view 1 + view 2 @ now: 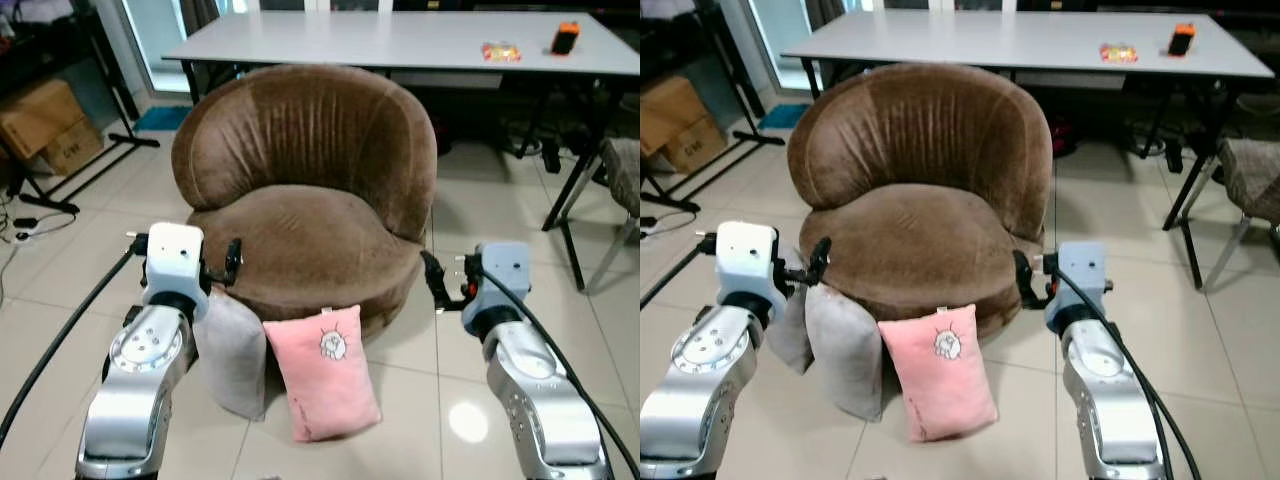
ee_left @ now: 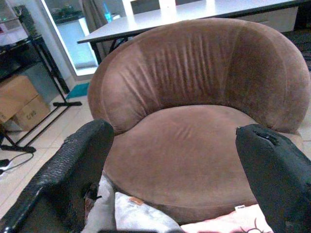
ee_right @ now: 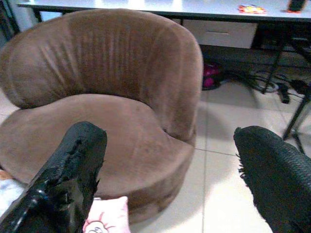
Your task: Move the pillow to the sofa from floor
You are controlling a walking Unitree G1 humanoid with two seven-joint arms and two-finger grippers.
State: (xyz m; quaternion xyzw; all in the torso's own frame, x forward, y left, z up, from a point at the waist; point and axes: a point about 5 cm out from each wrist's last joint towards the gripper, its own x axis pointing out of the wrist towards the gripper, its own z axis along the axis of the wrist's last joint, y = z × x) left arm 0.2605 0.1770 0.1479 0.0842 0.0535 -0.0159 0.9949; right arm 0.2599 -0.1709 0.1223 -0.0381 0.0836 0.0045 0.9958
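A: Item one, largest: sofa (image 1: 305, 200), brown, round, centre frame, seat bare.

B: Item two?

A: Pink pillow (image 1: 325, 375), lower centre, on the floor, leaning on the sofa's front beside a grey pillow (image 1: 232, 350). Likely light, soft; take an upper corner.

B: Grippers?

A: Left gripper (image 2: 172, 165), right gripper (image 3: 167, 165): jaws wide, holding nothing.
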